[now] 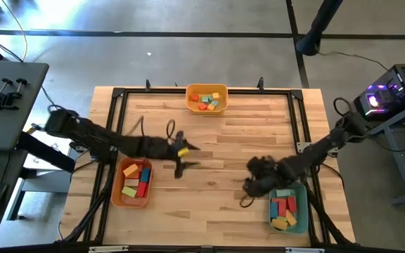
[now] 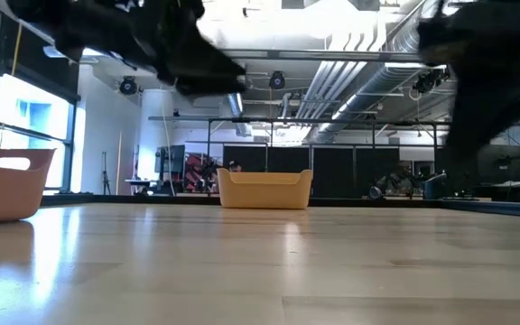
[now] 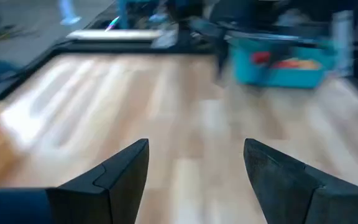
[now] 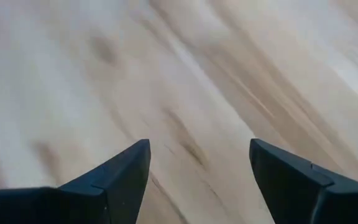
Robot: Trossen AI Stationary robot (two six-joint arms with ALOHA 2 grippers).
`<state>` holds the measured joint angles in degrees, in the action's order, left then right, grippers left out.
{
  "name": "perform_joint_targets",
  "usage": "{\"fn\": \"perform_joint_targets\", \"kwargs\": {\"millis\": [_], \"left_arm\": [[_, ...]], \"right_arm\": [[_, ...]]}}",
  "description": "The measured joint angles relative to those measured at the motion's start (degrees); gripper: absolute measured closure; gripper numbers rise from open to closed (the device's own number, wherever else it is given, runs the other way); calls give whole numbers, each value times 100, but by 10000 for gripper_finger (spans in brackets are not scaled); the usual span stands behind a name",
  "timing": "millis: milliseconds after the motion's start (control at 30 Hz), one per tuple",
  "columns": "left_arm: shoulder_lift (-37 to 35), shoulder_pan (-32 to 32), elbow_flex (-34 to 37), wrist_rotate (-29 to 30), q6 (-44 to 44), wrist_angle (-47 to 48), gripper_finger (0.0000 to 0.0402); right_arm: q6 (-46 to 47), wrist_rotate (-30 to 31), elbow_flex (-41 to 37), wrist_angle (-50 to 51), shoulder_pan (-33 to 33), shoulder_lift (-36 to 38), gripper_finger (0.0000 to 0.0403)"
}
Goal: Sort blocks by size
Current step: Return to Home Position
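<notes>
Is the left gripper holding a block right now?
No, in the left wrist view the left gripper is open, and only the bare wooden table shows between its fingers.

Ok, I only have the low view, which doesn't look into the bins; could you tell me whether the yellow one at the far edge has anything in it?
Observer: Yes. From above, the yellow bin holds several small blocks of mixed colours.
Operator: Thank you. Is there a bin that I am missing?
Observer: Yes. A teal bin sits on the right arm's side by the near edge, with red, yellow and blue blocks inside.
Operator: And is either gripper carrying a block?
Observer: No. In the wrist views the left gripper and the right gripper are both open, with only bare tabletop between the fingers.
</notes>
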<state>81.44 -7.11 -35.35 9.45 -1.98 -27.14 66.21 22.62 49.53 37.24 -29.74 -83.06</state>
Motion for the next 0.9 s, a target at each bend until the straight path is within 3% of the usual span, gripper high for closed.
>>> {"fn": "perform_joint_targets", "kwargs": {"millis": [167, 300, 433, 600, 700, 900], "left_arm": [[-950, 848, 2, -118, 168, 1549, 151], [-1783, 1246, 216, -364, 205, 2087, 151], [-2775, 1456, 1164, -429, -41, 1496, 151], [-4060, 1541, 2216, -448, -329, 1123, 151], [-4762, 1556, 2575, -422, -394, 1090, 151], [-6055, 1574, 3044, -481, -197, 672, 151]], "right_arm": [[-2947, -291, -1396, -4377, 1108, 174, 133], [-4380, -926, -2204, -6435, 1935, 538, 137], [-4725, -1278, -2750, -6788, 2486, 1275, 143], [-4968, -1830, -3235, -6515, 2655, 2292, 144], [-5049, -2192, -3497, -6435, 2641, 2845, 148], [-5097, -2246, -4030, -6490, 2634, 3705, 187]]}}
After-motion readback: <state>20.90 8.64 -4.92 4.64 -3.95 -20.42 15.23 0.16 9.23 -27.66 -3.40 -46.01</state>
